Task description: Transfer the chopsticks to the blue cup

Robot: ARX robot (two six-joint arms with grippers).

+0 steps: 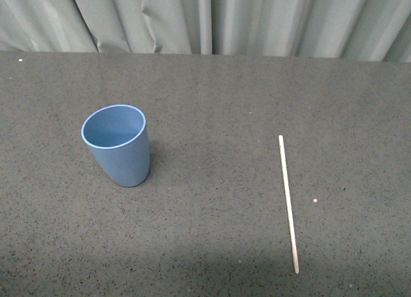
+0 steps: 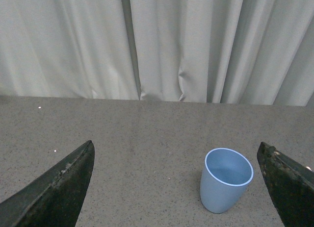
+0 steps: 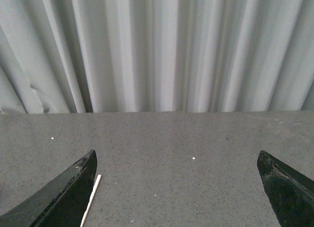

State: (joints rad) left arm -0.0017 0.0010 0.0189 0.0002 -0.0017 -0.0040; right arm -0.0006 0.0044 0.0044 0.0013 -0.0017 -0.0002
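The blue cup (image 1: 118, 144) stands upright and empty on the left of the dark speckled table (image 1: 212, 104). The chopstick (image 1: 288, 201), a thin cream stick, lies flat on the right, running from mid-table toward the front edge. Neither arm shows in the front view. My left gripper (image 2: 176, 188) is open, back from the cup (image 2: 225, 180), which shows between its fingers, nearer the right one (image 2: 289, 188). My right gripper (image 3: 176, 192) is open above the table; the chopstick's far end (image 3: 91, 200) shows beside one finger (image 3: 59, 197).
A grey pleated curtain (image 1: 205, 18) hangs along the table's far edge. A few tiny white specks (image 1: 314, 201) lie on the tabletop.
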